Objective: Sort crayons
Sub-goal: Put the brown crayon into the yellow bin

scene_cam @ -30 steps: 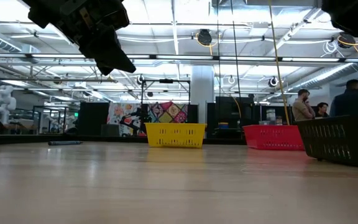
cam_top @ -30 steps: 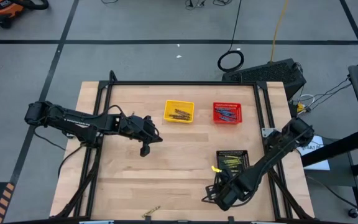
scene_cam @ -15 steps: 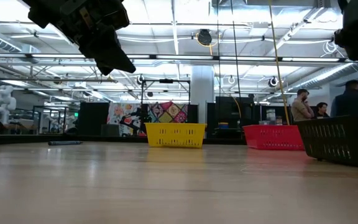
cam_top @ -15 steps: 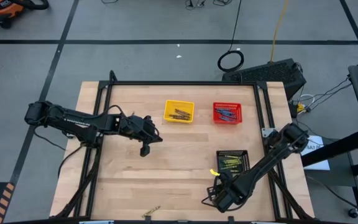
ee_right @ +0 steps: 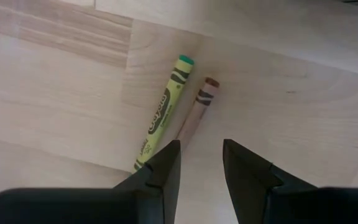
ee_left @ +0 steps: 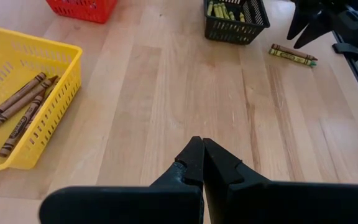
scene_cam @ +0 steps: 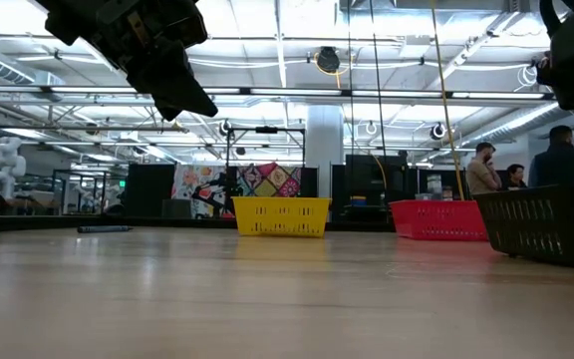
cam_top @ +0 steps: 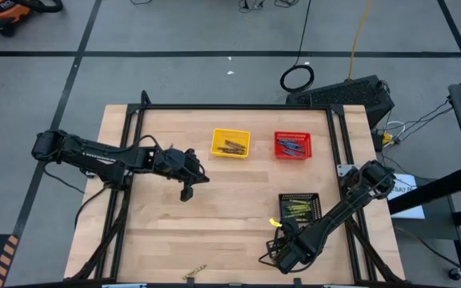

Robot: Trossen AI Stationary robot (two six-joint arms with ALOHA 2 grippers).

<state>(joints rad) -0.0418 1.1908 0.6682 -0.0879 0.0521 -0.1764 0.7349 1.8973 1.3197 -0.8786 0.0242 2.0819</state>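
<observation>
Fingers of the right gripper [ee_right: 201, 163] are hanging open, sliding closer over two crayons [ee_right: 166, 112], probably readying a pick; left gripper [ee_left: 202, 155] is idling shut.

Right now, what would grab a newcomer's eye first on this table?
Three small baskets stand out: the yellow basket and red basket side by side at the far edge, and the black basket nearer the right arm. The open right gripper hovers over a yellow-green crayon and brown crayon lying together.
</observation>
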